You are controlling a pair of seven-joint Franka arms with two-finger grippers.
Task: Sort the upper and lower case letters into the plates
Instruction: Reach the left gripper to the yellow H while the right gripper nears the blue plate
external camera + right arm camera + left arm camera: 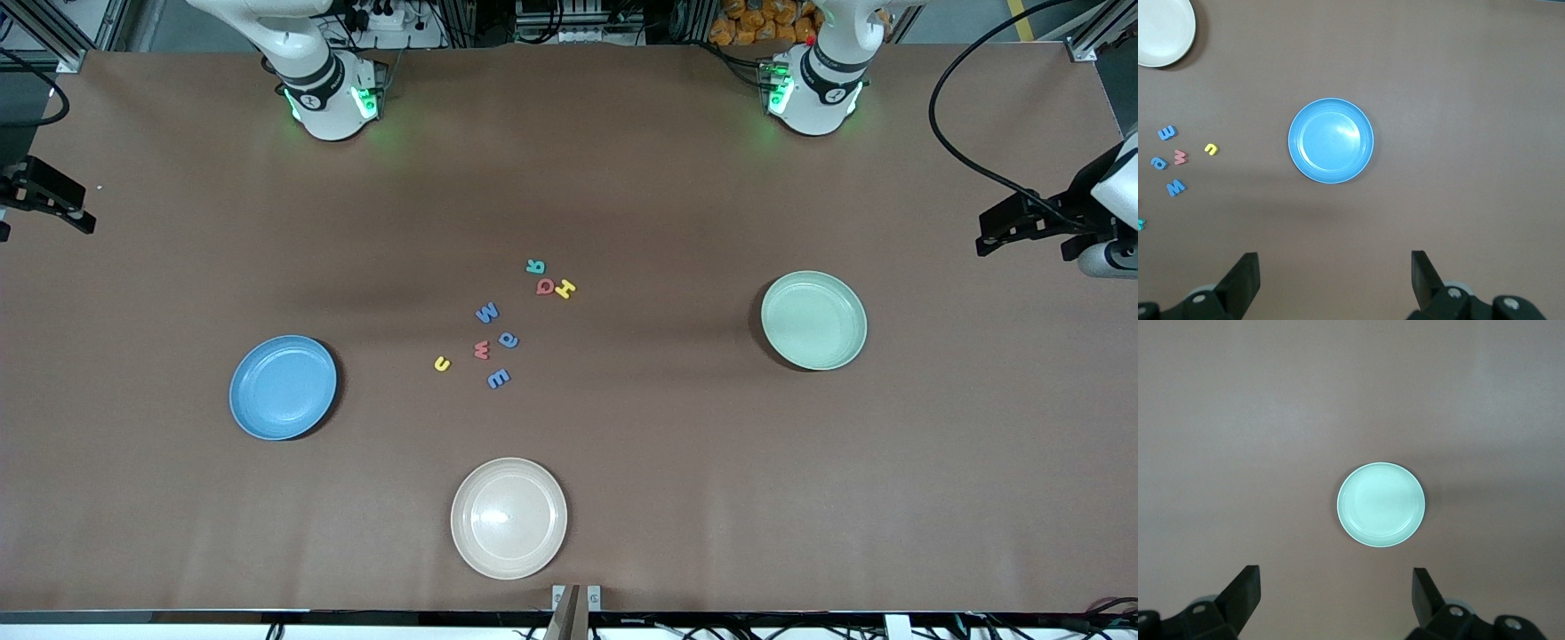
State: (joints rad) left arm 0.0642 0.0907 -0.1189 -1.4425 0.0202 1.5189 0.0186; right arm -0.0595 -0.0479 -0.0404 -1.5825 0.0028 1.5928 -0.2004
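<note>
Eight small letters lie in a loose cluster mid-table: teal (536, 266), red (545, 286), yellow H (565, 288), blue W (487, 312), blue a (508, 340), red w (482, 349), yellow u (442, 363) and blue E (499, 379). The blue plate (283, 388) sits toward the right arm's end. The mint green plate (813, 320) sits toward the left arm's end. Both plates hold nothing. My left gripper (1336, 587) hangs open high over the table beside the mint plate (1381, 505). My right gripper (1335, 270) hangs open high beside the blue plate (1331, 141).
A cream-beige plate (508, 518) lies near the table's front edge, nearer the front camera than the letters. The right wrist view also shows this plate (1161, 30) and several of the letters, among them the yellow u (1211, 149). Brown tabletop surrounds everything.
</note>
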